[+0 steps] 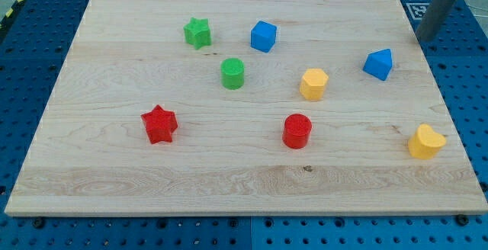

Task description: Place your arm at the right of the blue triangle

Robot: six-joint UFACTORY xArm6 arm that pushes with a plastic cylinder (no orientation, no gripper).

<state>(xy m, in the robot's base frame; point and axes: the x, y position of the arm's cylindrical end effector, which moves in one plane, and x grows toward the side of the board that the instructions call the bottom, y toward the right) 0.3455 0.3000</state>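
Note:
The blue triangle (379,64) lies at the view's right side of the wooden board (114,174). My rod comes down from the view's top right corner, and my tip (424,40) sits just off the board's right edge, up and to the right of the blue triangle, with a clear gap between them.
On the board are a blue cube (263,36), a green star (197,33), a green cylinder (233,73), a yellow hexagon (313,84), a red cylinder (297,131), a red star (159,124) and a yellow heart-like block (425,142). A blue perforated table (473,90) surrounds the board.

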